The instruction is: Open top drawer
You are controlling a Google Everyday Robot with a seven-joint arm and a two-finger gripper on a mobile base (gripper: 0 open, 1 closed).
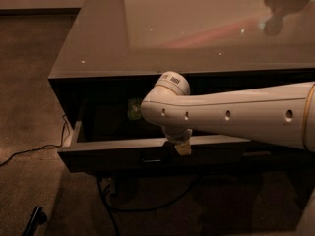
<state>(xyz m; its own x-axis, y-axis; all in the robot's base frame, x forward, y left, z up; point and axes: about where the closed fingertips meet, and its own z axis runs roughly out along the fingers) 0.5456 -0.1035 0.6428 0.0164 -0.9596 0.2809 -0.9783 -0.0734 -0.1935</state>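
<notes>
top drawer (113,157) | dk grey, wide, partly open | hand (181,146) at front edge

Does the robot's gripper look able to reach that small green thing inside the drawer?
Probably, yes. The top drawer stands open, and the green thing shows inside, left of the gripper at the drawer's front edge. The tabletop above might crowd it.

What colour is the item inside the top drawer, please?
The item is green, camera view; gripper at the drawer front.
</notes>
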